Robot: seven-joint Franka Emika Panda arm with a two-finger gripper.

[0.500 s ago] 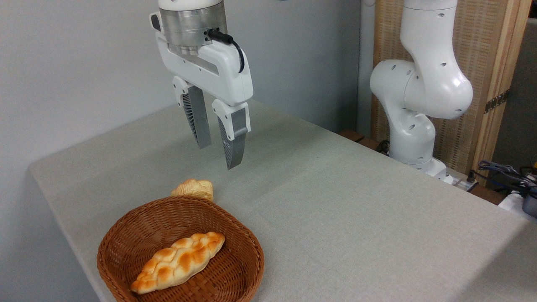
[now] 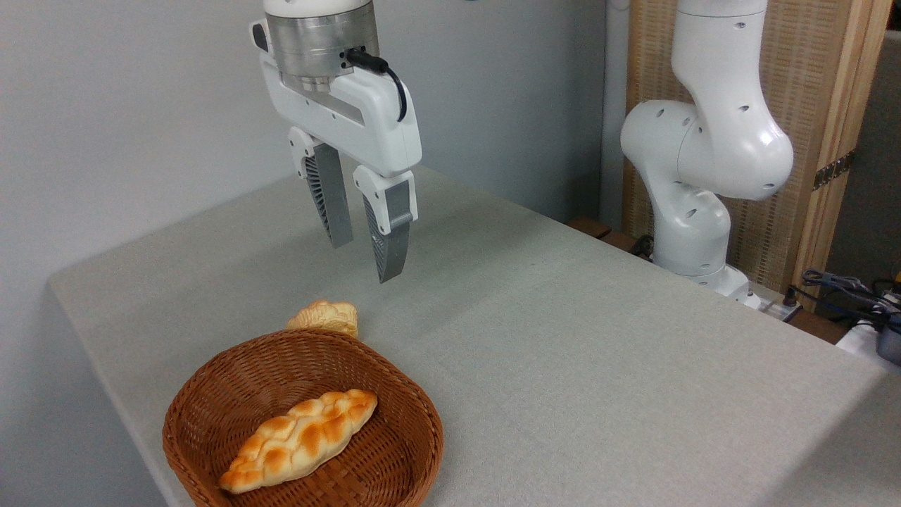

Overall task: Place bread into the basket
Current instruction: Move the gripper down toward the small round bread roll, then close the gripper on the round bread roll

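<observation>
Nearest the camera sits the basket (image 2: pixel 204 436), a round shallow wicker one, at the near left corner of the table (image 2: pixel 598 366). Its left rim lies close to the table's left edge, and its near rim runs out of the bottom of the view. Inside the basket a long braided loaf (image 2: pixel 299 440) lies slantwise across the floor, one end toward the near left wall and the other toward the far right wall; the woven floor to the right of the loaf and behind it is bare.

Just behind the basket's far rim, outside it on the cloth, rests the bread (image 2: pixel 325 317), a small bun with a lumpy orange-brown top. Its lower part is hidden by the rim, so whether it touches the wicker cannot be told.

To the right of the basket the grey cloth runs bare all the way to the table's right edge, and beyond the bun it runs bare to the far edge against the wall.

Above and a little beyond the bun, well clear of it and of the basket, hangs the gripper (image 2: pixel 366 253), pointing down, its two ribbed fingers (image 2: pixel 331 204) fully parted with nothing between them.

Farthest from the basket, past the table's far right edge, stands the arm's white base column (image 2: pixel 697 211) before a wooden slatted panel (image 2: pixel 802 127); cables (image 2: pixel 845 289) lie at the far right.
</observation>
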